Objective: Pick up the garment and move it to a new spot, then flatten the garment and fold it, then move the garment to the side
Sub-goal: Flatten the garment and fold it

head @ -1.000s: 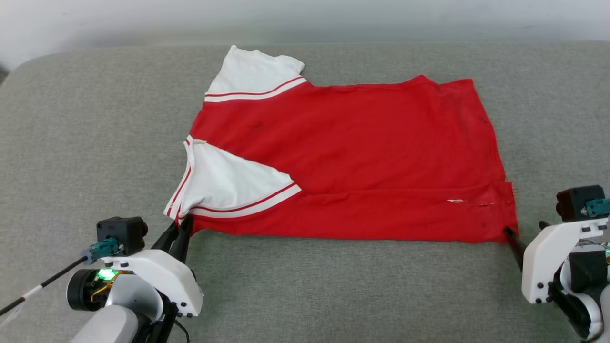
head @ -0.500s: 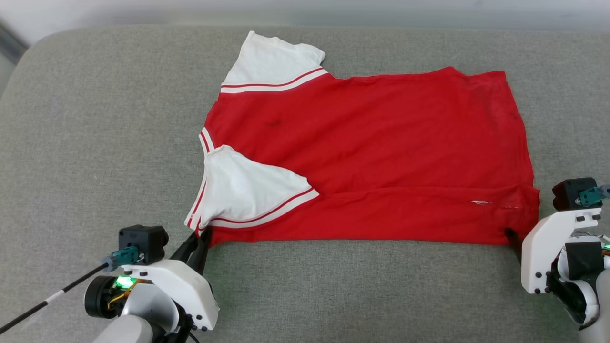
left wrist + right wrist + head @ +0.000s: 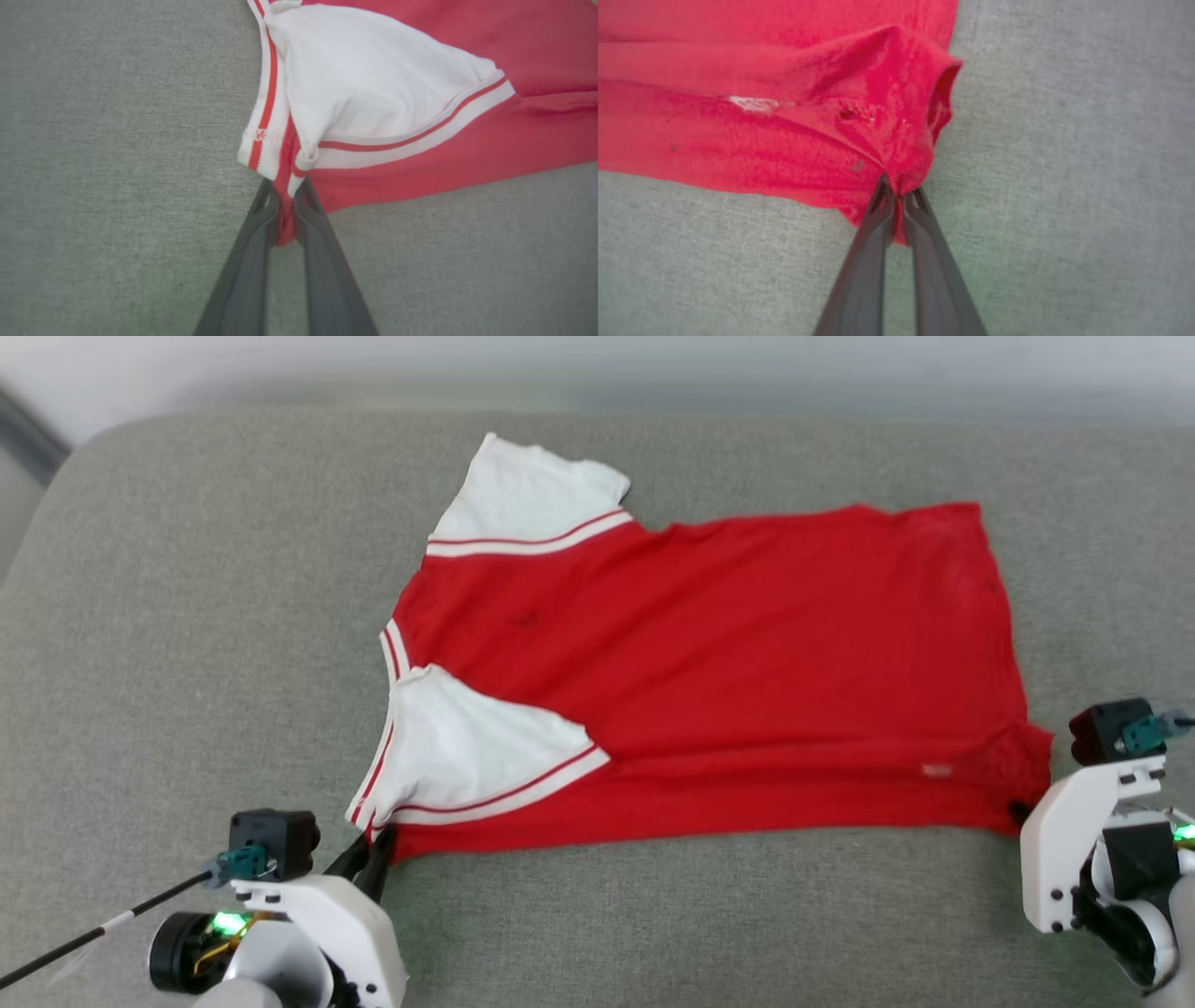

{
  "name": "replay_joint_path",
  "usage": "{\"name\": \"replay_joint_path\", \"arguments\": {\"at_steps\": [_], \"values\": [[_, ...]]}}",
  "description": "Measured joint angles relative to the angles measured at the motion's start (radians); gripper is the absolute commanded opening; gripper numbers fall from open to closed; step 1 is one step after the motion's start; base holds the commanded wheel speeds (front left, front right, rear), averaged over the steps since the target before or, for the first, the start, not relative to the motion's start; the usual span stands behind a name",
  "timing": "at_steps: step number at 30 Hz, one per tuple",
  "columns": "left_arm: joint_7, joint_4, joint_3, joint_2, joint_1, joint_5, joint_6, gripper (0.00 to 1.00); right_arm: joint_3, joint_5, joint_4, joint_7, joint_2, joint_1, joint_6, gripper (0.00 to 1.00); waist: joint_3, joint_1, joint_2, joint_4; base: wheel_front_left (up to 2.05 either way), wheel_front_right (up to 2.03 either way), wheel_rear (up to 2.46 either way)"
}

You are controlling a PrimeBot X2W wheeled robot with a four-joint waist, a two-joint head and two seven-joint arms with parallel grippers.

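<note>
A: What carries everything here?
B: A grey cushioned surface (image 3: 187, 616) of woven fabric, with a rounded corner at the far left.
A: And what lies on it?
B: One garment (image 3: 747, 663), red, spread mostly flat with a plain side up, neck end to the left. Its far sleeve (image 3: 527, 490), white with red-and-white trim, sticks out toward the back; its near sleeve (image 3: 467, 747) is folded in over the red body, and the near right corner is puckered and lifted
</note>
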Motion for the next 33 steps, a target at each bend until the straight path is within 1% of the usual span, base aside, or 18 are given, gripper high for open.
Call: {"name": "replay_joint_path", "arguments": {"at_steps": [6, 7, 10, 13, 17, 21, 25, 27, 28, 29, 30, 33], "values": [[0.002, -0.003, -0.004, 0.028, 0.083, -0.016, 0.002, 0.00, 0.005, 0.032, -0.044, 0.012, -0.037, 0.070, 0.000, 0.00, -0.075, 0.0000, 0.0000, -0.019, 0.00, 0.00, 0.00], [0.012, -0.033, -0.016, 0.056, 0.152, -0.018, 0.014, 0.00, -0.013, 0.048, -0.099, 0.036, -0.058, 0.138, 0.001, 0.00, -0.130, 0.0000, 0.0001, -0.034, 0.00, 0.00, 0.00], [0.019, -0.062, -0.030, 0.073, 0.208, -0.019, 0.025, 0.00, -0.040, 0.058, -0.142, 0.055, -0.061, 0.203, 0.001, 0.00, -0.163, -0.0001, 0.0000, -0.043, 0.00, 0.00, 0.00], [0.020, -0.092, -0.035, 0.073, 0.254, -0.034, 0.036, 0.00, -0.067, 0.067, -0.186, 0.074, -0.055, 0.268, 0.000, 0.00, -0.182, -0.0001, 0.0000, -0.055, 0.00, 0.00, 0.00], [0.020, -0.105, -0.041, 0.067, 0.302, -0.063, 0.034, 0.00, -0.103, 0.067, -0.220, 0.086, -0.031, 0.335, 0.000, 0.00, -0.189, -0.0001, 0.0000, -0.067, 0.00, 0.00, 0.00], [0.011, -0.082, -0.049, 0.065, 0.313, -0.068, 0.023, 0.00, -0.113, 0.046, -0.220, 0.091, -0.014, 0.378, 0.000, 0.00, -0.186, -0.0001, 0.0000, -0.072, 0.00, 0.00, 0.00], [0.005, -0.034, -0.062, 0.061, 0.312, -0.060, 0.007, 0.00, -0.118, 0.042, -0.201, 0.097, 0.012, 0.396, 0.000, 0.00, -0.181, 0.0000, 0.0000, -0.074, 0.00, 0.00, 0.00], [0.000, -0.015, -0.065, 0.052, 0.306, -0.060, 0.000, 0.00, -0.117, 0.039, -0.197, 0.094, 0.013, 0.396, 0.000, 0.00, -0.176, -0.0001, 0.0000, -0.075, 0.00, 0.00, 0.00], [-0.004, -0.005, -0.066, 0.048, 0.301, -0.059, -0.004, 0.07, -0.117, 0.038, -0.195, 0.093, 0.014, 0.396, 0.000, 0.00, -0.173, -0.0001, 0.0000, -0.075, 0.00, 0.00, 0.00], [-0.007, 0.002, -0.068, 0.046, 0.297, -0.059, -0.008, 0.49, -0.116, 0.038, -0.192, 0.092, 0.015, 0.395, 0.000, 0.11, -0.170, -0.0001, 0.0000, -0.075, 0.00, 0.00, 0.00], [-0.009, 0.009, -0.069, 0.044, 0.295, -0.058, -0.010, 1.00, -0.114, 0.038, -0.192, 0.085, 0.015, 0.395, 0.000, 1.00, -0.168, -0.0001, 0.0000, -0.074, 0.00, 0.00, 0.00], [-0.026, 0.026, -0.069, 0.041, 0.281, -0.046, -0.016, 1.00, -0.116, 0.040, -0.196, 0.070, 0.019, 0.385, 0.000, 1.00, -0.164, 0.0000, 0.0000, -0.074, 0.00, 0.00, 0.00]]}}
